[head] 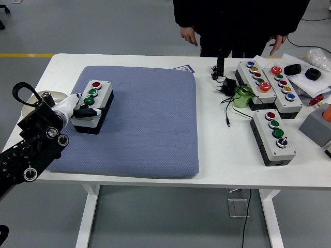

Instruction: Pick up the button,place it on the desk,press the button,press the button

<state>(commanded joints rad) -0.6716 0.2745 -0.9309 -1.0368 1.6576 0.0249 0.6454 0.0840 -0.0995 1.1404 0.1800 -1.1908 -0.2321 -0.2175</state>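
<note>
Button box [94, 105], grey with a red, two green and a black button on top, lay at the left of the frame on the blue-grey cushion [145, 124], with the left hand [72, 107] against its near end and black-tipped fingers [85, 110] curled onto it. That cushion covered the left part of the white table [217, 155]. At the right of the frame sat three more button boxes [272, 135] among black cables [225, 88], and a person in black [232, 20] stood at the top edge, hands hanging free.

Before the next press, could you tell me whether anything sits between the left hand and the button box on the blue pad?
Nothing visible does. The left hand is already at the button box on the blue pad, its fingers over the box's near end. Other boxes and cables lie far right.
</note>
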